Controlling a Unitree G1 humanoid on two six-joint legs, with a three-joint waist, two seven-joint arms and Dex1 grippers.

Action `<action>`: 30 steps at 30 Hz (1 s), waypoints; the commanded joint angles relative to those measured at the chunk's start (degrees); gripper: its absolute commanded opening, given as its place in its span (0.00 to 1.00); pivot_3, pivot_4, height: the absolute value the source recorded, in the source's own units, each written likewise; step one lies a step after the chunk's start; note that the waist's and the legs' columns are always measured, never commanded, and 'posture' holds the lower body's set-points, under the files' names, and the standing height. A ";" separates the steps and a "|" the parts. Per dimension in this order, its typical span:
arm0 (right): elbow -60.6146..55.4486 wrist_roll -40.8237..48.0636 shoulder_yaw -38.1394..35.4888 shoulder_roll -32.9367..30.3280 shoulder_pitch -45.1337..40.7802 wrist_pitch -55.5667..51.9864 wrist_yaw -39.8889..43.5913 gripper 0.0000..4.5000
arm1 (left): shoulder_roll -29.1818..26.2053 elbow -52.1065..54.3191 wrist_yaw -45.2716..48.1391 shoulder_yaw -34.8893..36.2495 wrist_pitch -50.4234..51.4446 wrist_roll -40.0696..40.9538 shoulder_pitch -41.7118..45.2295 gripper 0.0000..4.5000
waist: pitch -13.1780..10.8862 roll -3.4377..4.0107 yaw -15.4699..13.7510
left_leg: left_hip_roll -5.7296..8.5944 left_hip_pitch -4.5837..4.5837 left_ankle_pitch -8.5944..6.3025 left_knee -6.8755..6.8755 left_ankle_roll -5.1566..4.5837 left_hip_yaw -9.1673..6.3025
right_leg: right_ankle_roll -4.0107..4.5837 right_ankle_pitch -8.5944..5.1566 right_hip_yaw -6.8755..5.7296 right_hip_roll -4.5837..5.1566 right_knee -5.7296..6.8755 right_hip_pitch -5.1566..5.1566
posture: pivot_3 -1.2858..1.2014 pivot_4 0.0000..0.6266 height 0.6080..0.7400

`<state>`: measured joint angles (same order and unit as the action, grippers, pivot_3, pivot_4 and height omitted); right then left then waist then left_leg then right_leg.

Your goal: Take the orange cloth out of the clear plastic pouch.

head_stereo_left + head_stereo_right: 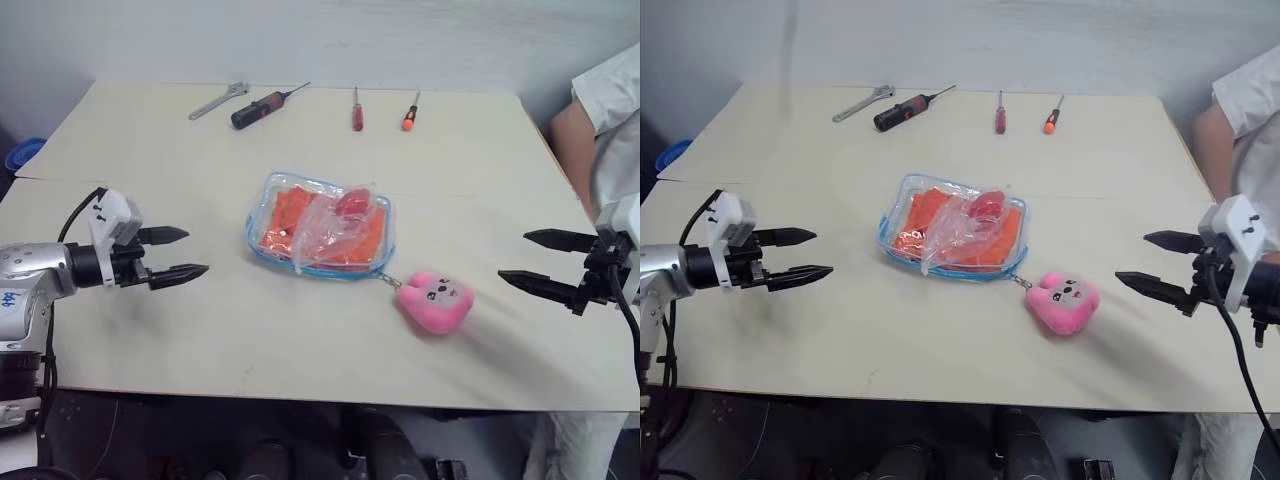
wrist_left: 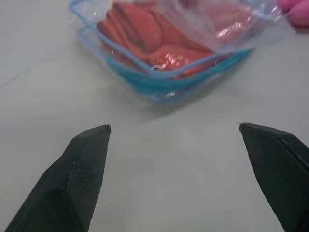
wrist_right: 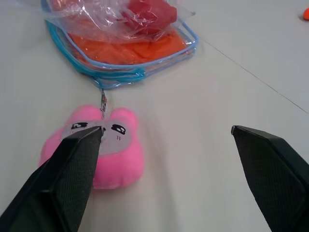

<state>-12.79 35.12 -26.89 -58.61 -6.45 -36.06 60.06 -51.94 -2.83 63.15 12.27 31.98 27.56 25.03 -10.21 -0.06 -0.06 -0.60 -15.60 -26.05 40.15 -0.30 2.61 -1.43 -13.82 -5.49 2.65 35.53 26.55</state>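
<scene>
The left gripper (image 1: 183,253), two black tapered fingers on a silver arm, is hovering at nine o'clock over the pale wooden table (image 1: 150,330), fingers spread wide and holding nothing, pointing toward the centre. At the table's centre the clear plastic pouch (image 1: 262,237), flat and rectangular with rounded corners and light-blue zipper trim, is lying flat. The folded orange cloth (image 1: 283,215) is sitting inside it. A crinkled thin clear bag (image 1: 330,232) with a red thing (image 1: 351,201) in it is resting on top of the pouch. A short chain is linking the pouch's corner to a pink plush bunny charm (image 1: 434,300), lying on the table at five o'clock from the pouch. Along the far edge, at twelve o'clock, a silver wrench (image 1: 219,101), a black-handled driver (image 1: 266,105), a red screwdriver (image 1: 356,110) and an orange-handled screwdriver (image 1: 410,112) are lying in a row. The right gripper (image 1: 535,258) is hovering at three o'clock, fingers wide apart and empty. A person's arm in a white sleeve (image 1: 600,90) is showing at two o'clock.
</scene>
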 commanded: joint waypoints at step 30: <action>-31.57 6.51 0.30 8.47 2.45 -10.29 -26.98 1.00 | 48.67 -63.82 -35.56 -23.71 -14.54 -27.15 53.73 0.91 | -0.03 -0.06 -1.50 | 0.49 -0.55 0.11 0.27 0.07 -0.02 | -0.09 0.06 -0.31 0.05 -0.01 0.01 | 0.52 0.24 1.00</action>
<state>-42.41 41.02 -23.55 -50.65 -4.30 -46.62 33.83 -3.32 -66.17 28.35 -12.20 19.34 1.59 77.08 -10.24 -0.12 -1.56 -0.11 -16.16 -25.94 40.42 -0.23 2.59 -1.53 -13.77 -5.81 2.70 35.52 26.56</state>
